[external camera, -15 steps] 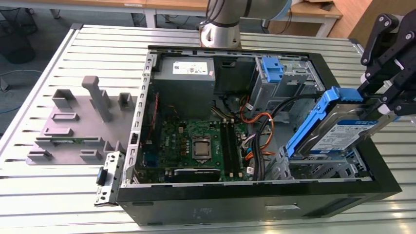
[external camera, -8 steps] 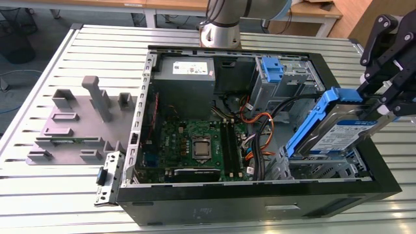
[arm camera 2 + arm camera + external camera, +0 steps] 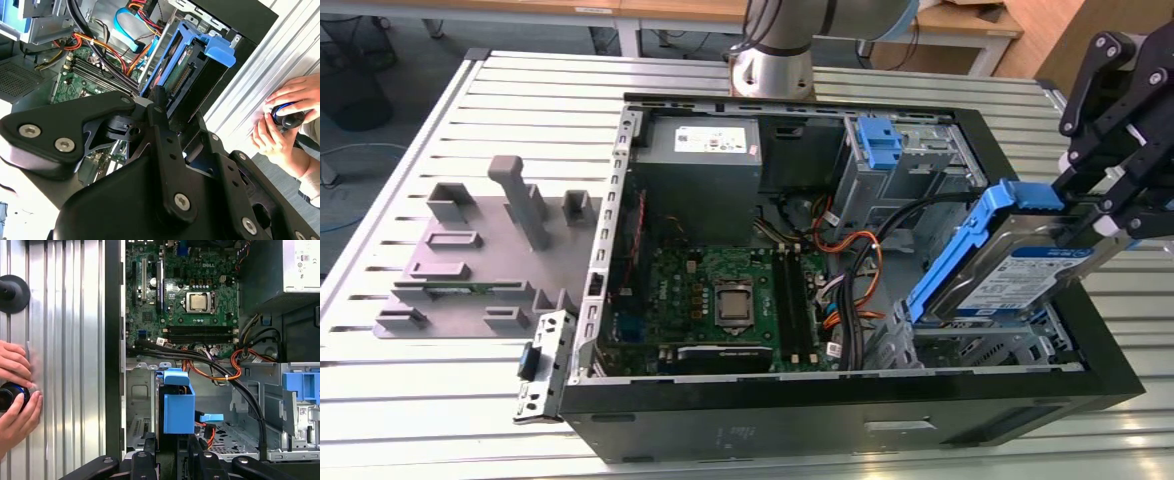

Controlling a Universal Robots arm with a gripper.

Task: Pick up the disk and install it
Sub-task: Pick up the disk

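Observation:
The disk point(image 3: 1017, 262) is a silver drive with a white-and-blue label and blue carrier rails. It hangs tilted, one end low, over the metal drive bay point(image 3: 987, 348) at the case's front corner on the exterior view's right. My gripper point(image 3: 1091, 225) is shut on its raised end. In the first wrist view the disk point(image 3: 178, 407) appears edge-on just beyond the black fingers point(image 3: 150, 452), above the bay floor. The second wrist view has its blue carrier point(image 3: 200, 47) past the gripper's linkage point(image 3: 160, 115).
The open black computer case point(image 3: 854, 388) holds a green motherboard point(image 3: 734, 300), a grey power supply point(image 3: 700, 150), a lone blue bracket point(image 3: 878, 140) and orange and black cables point(image 3: 854, 255) beside the bay. A grey fixture point(image 3: 480, 250) lies on the exterior view's left. A person's hands point(image 3: 15, 390) rest on the slatted table.

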